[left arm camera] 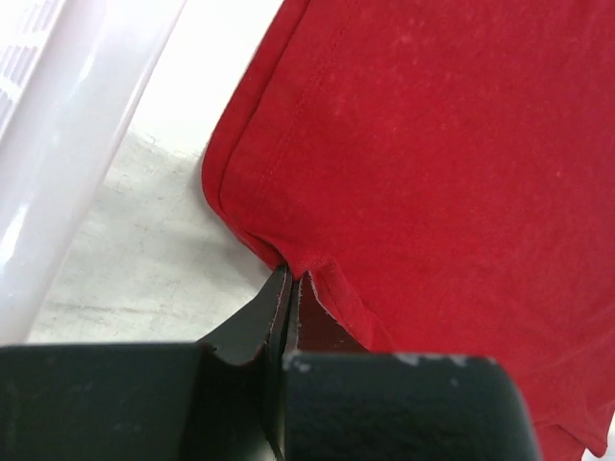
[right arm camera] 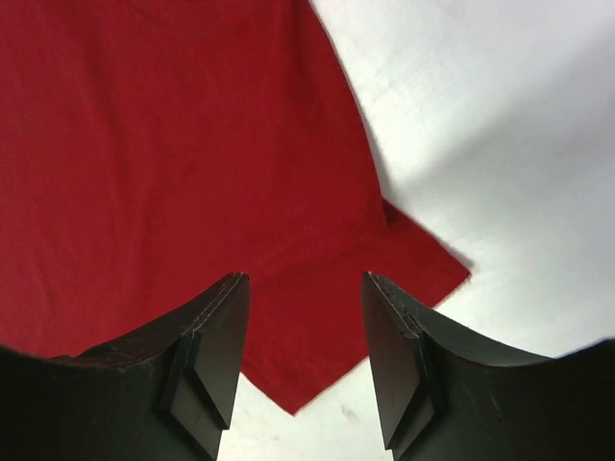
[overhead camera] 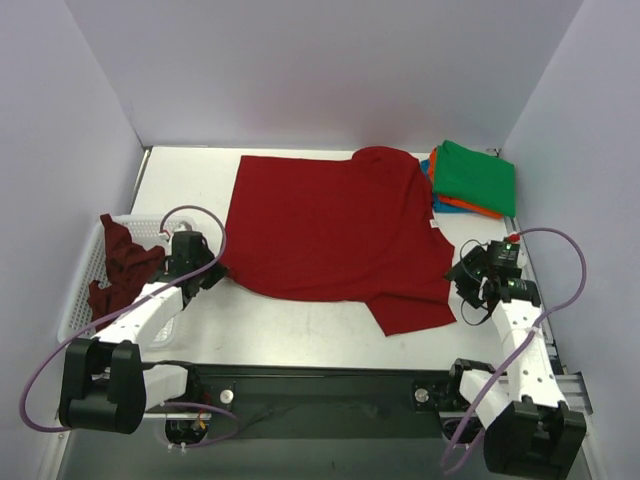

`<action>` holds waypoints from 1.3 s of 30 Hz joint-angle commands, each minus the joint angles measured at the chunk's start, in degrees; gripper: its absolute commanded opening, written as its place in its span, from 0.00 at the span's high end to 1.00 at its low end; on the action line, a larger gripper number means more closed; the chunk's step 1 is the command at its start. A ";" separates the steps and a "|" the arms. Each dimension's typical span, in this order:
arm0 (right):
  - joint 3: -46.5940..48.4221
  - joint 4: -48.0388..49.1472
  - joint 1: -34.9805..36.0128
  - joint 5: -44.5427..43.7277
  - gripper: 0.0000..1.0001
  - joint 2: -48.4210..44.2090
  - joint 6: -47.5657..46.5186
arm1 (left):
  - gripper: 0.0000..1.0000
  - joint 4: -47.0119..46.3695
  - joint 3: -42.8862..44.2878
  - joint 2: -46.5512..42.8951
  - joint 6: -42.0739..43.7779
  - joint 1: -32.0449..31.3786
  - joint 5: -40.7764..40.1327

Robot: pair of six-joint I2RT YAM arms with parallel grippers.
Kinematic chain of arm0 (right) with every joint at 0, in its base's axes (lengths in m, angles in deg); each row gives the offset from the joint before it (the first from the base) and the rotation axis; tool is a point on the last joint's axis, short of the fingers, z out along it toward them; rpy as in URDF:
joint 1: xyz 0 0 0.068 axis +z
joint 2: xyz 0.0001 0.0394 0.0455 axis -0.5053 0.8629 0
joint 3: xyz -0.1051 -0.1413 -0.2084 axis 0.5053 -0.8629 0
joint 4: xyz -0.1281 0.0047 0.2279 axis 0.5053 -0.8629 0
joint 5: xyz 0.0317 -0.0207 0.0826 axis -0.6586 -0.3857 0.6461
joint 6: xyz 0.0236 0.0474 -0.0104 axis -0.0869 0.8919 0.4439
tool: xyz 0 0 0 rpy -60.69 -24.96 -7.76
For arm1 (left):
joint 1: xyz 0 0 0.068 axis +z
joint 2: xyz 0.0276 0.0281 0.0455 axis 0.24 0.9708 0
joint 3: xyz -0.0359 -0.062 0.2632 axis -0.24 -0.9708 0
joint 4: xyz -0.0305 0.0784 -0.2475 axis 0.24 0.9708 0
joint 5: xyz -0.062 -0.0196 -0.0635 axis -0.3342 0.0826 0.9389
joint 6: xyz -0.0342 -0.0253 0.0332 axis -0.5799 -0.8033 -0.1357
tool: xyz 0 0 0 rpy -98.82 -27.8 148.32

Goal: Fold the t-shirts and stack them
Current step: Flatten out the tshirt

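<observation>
A bright red t-shirt lies spread over the middle of the table, with one sleeve toward the near right. My left gripper is shut on its near-left edge; in the left wrist view the jaws pinch a fold of the red cloth. My right gripper is open and empty just right of the shirt; in the right wrist view it hovers over the red sleeve corner. A maroon t-shirt lies crumpled in the basket. Folded green, orange and blue shirts are stacked at the back right.
A white mesh basket stands at the left edge, close to my left gripper; its wall shows in the left wrist view. White walls enclose the table on three sides. Bare table lies between the shirt and the arm bases.
</observation>
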 commanded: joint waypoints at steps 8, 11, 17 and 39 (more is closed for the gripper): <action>-10.31 -10.04 2.78 -8.99 0.51 -8.37 6.77 | 1.00 1.21 0.17 -3.78 0.54 -0.18 -2.21; -11.11 -7.59 2.78 -8.37 0.54 -4.07 7.13 | 1.00 1.04 -1.42 -5.18 -0.34 -0.18 -2.92; -11.73 -2.49 2.61 -9.69 0.60 3.32 7.39 | 1.00 0.95 -2.04 -5.89 -0.87 -0.18 -2.30; -6.73 -6.34 1.11 1.89 1.00 -4.10 1.85 | 1.00 5.43 -3.53 -8.44 1.15 -0.18 -7.93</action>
